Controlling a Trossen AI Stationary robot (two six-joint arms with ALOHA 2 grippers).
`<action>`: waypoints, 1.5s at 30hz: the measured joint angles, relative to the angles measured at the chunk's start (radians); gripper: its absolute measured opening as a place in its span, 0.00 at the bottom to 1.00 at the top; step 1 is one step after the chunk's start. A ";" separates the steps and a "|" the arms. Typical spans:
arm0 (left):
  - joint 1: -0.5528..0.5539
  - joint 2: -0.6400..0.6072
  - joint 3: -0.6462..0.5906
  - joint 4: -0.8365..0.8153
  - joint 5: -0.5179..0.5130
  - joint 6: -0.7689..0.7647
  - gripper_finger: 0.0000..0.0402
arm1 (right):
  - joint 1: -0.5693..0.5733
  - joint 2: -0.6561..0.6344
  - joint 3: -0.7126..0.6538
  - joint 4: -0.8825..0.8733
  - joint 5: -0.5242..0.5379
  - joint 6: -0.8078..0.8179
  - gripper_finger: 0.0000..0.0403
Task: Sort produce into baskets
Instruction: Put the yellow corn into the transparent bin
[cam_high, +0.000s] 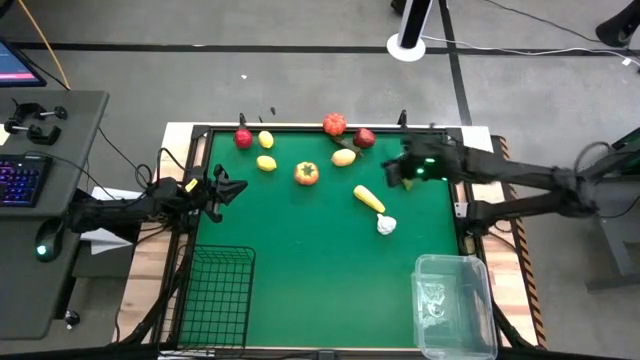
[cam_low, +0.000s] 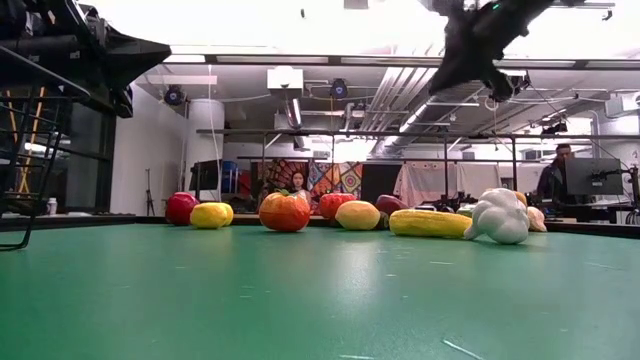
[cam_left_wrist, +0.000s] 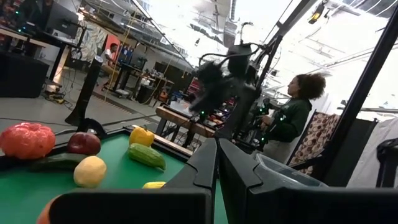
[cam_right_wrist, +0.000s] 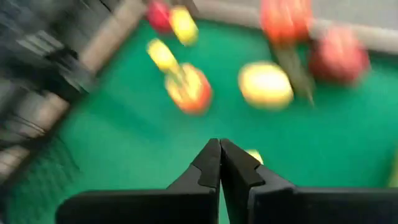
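The produce lies on the far half of the green mat (cam_high: 300, 250): two red pieces (cam_high: 243, 138) (cam_high: 364, 137), an orange-red one (cam_high: 334, 124), small yellow pieces (cam_high: 266, 163), an orange tomato-like piece (cam_high: 306, 173), a long yellow piece (cam_high: 368, 198) and a white one (cam_high: 386, 225). A black wire basket (cam_high: 215, 295) stands near left and a clear plastic basket (cam_high: 455, 305) near right. At the mat's left edge my left gripper (cam_high: 228, 190) is shut and holds nothing. My right gripper (cam_high: 392, 172) hangs shut above the mat's far right part, also holding nothing.
The mat has a raised black frame (cam_high: 300, 129) around it. Open green surface lies between the two baskets. A desk with a keyboard (cam_high: 20, 180) stands left of the table. Beyond the far edge, people (cam_left_wrist: 289, 121) are in the room.
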 joint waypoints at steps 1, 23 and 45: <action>0.000 0.000 0.000 0.000 0.000 0.000 0.01 | 0.000 0.046 0.031 -0.046 -0.015 -0.004 0.03; 0.000 0.000 0.000 0.000 0.000 0.000 0.01 | -0.006 0.773 0.319 -0.276 -0.094 -0.447 0.79; 0.000 0.000 0.000 0.000 0.000 0.000 0.01 | 0.030 0.463 0.319 -0.462 -0.093 -0.401 0.22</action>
